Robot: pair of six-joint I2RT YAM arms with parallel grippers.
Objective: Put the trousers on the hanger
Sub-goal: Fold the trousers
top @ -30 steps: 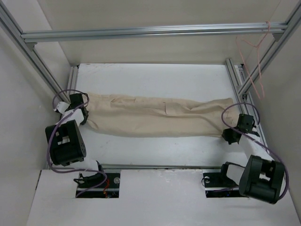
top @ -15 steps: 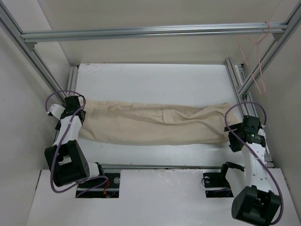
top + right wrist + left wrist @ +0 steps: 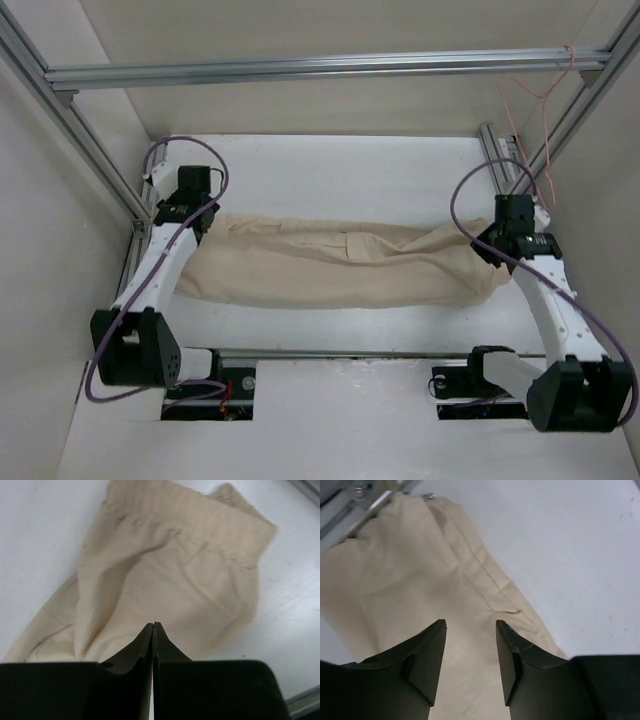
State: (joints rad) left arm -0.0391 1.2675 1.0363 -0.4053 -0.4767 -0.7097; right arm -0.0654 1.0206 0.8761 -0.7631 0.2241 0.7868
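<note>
White table | trousers lie lengthwise left-to-right | left gripper parted | right gripper clenched, nothing held

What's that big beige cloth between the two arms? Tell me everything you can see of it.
Those are the trousers: beige, soft, cotton-looking, wrinkled, with a stitched seam and a pocket flap. They lie lengthwise across the white table, from one arm to the other. The left claw hovers open over one end; the right claw is shut at the other, bunched end.

L tool part-open, R tool closed.
</note>
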